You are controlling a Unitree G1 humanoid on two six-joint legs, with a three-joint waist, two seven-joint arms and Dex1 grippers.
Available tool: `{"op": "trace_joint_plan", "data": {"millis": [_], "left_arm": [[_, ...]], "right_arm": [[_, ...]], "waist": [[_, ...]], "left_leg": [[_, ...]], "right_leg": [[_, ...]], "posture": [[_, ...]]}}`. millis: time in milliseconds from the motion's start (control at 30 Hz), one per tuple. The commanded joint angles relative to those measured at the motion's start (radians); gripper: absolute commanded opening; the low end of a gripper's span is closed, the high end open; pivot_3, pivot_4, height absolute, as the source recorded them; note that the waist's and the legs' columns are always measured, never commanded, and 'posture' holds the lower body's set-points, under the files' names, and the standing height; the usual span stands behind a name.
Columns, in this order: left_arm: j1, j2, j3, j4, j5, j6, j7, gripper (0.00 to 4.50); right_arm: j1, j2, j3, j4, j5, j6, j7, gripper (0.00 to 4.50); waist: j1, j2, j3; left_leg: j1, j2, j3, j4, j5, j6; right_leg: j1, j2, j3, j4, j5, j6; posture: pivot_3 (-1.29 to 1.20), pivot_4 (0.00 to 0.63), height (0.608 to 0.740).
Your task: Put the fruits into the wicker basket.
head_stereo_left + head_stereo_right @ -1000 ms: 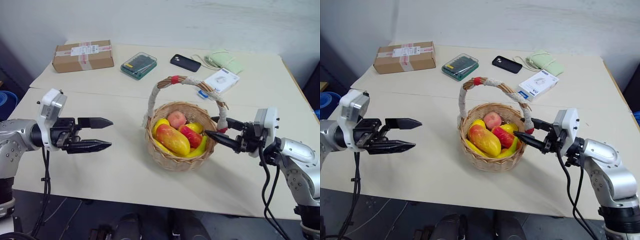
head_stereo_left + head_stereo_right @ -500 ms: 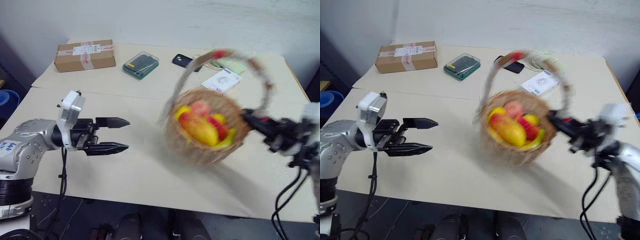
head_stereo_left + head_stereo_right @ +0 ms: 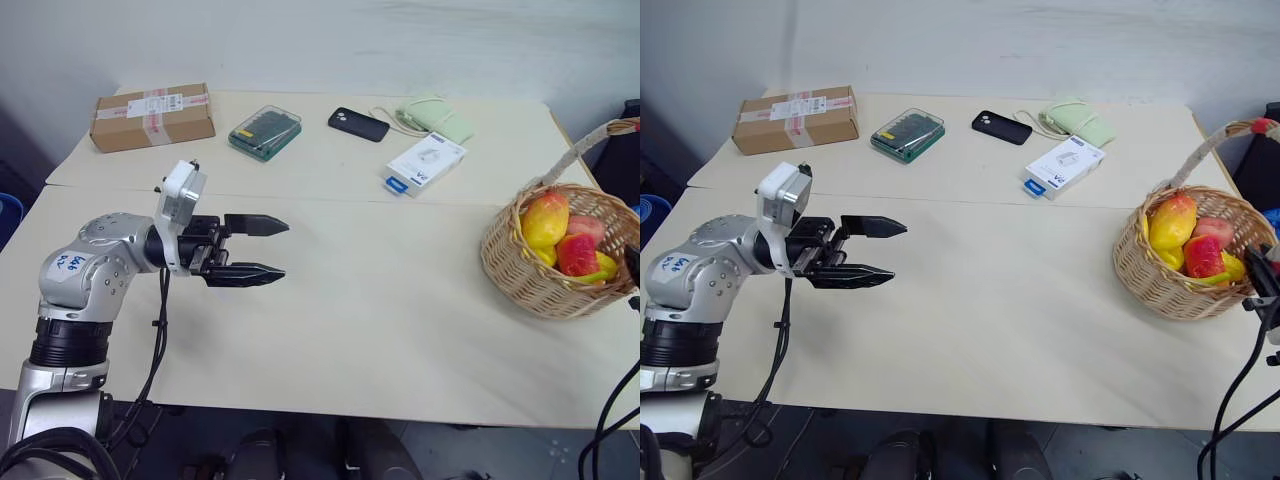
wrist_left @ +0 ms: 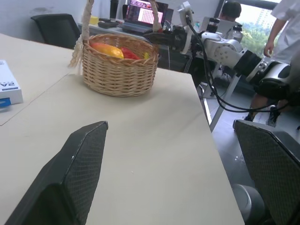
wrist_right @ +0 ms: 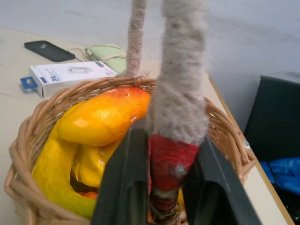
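Right wrist view: glossy oval mango [image 5: 101,115] inside round woven wicker basket [image 5: 33,126].

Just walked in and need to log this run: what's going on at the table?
The right gripper is clamped on the red-banded foot of the wicker basket's handle, and the basket sits at the table's right edge. The fruits are inside it, a mango on top and a banana curving beneath. The left gripper hovers open and empty over the table's left side. A cardboard box, phone and white box lie along the far side.
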Motion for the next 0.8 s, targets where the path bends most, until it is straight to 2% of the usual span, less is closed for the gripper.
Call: {"op": "trace_joint_plan", "data": {"millis": [33,200,267,333,400,500,600,700,800], "left_arm": [[-0.02,0.054,0.01,0.04,0.036,-0.034,-0.053,4.5],[0.047,0.102,0.008,0.128,0.123,-0.147,-0.097,4.5],[0.103,0.115,0.007,0.171,0.19,-0.257,-0.098,4.5],[0.16,0.128,0.004,0.203,0.246,-0.348,-0.098,4.5],[0.239,0.141,0.004,0.233,0.302,-0.436,-0.089,4.5],[0.34,0.142,0.013,0.242,0.339,-0.523,-0.083,4.5],[0.44,0.119,0.033,0.209,0.369,-0.592,-0.016,4.5],[0.51,0.073,0.071,0.141,0.367,-0.627,0.08,4.5],[0.544,0.024,0.097,0.086,0.368,-0.654,0.169,4.5]], "right_arm": [[0.045,-0.002,-0.073,-0.084,0.048,-0.008,-0.01,2.34],[0.278,0.014,-0.196,-0.165,0.089,-0.075,0.126,3.99],[0.381,0.002,-0.255,-0.159,0.109,-0.102,0.221,4.45],[0.495,-0.013,-0.252,-0.151,0.077,-0.175,0.365,4.45],[0.595,-0.021,-0.195,-0.145,0.035,-0.269,0.517,4.45],[0.629,-0.026,-0.096,-0.15,0.016,-0.317,0.608,4.45],[0.587,-0.024,0.068,-0.176,-0.023,-0.36,0.658,4.45],[0.441,-0.024,0.263,-0.186,-0.084,-0.394,0.654,4.45],[0.286,-0.002,0.375,-0.165,-0.111,-0.394,0.601,4.45]], "waist": [[0.006,0.003,0.001],[0.02,0.005,0.0],[0.024,0.004,0.0],[0.026,0.004,0.0],[0.024,0.003,0.0],[0.009,0.001,-0.001],[0.003,0.0,-0.001],[0.005,0.0,-0.001],[0.009,0.001,-0.001]], "left_leg": [[0.0,0.0,0.0,0.0,0.0,0.0],[-0.002,0.0,-0.002,-0.002,0.0,0.0],[-0.002,0.0,-0.002,-0.002,-0.001,0.0],[-0.001,-0.001,-0.001,-0.002,-0.003,0.002],[-0.001,0.0,0.0,-0.002,-0.004,0.003],[0.0,0.0,0.0,-0.002,-0.007,0.009],[0.001,0.0,0.0,-0.002,-0.008,0.01],[0.001,0.0,-0.001,-0.002,-0.008,0.011],[0.0,-0.001,-0.001,-0.001,-0.008,0.011]], "right_leg": [[-0.001,0.0,0.0,0.0,0.0,0.0],[-0.001,0.001,0.0,-0.003,0.0,0.0],[0.0,0.001,0.0,-0.005,0.0,0.0],[0.001,-0.001,0.0,-0.006,0.0,0.001],[0.002,-0.001,0.0,-0.007,0.0,0.001],[0.003,-0.002,-0.001,-0.007,0.0,0.001],[0.003,-0.006,-0.002,-0.006,0.001,-0.001],[0.003,-0.006,-0.003,-0.005,0.002,-0.001],[0.002,-0.007,-0.003,-0.004,0.002,-0.001]], "posture": [[0.0,0.15,0.74],[0.0,0.15,0.74],[0.0,0.15,0.74],[0.0,0.15,0.74],[0.0,0.15,0.74],[0.0,0.15,0.74],[0.0,0.15,0.74],[0.0,0.15,0.74],[0.0,0.15,0.74]]}}
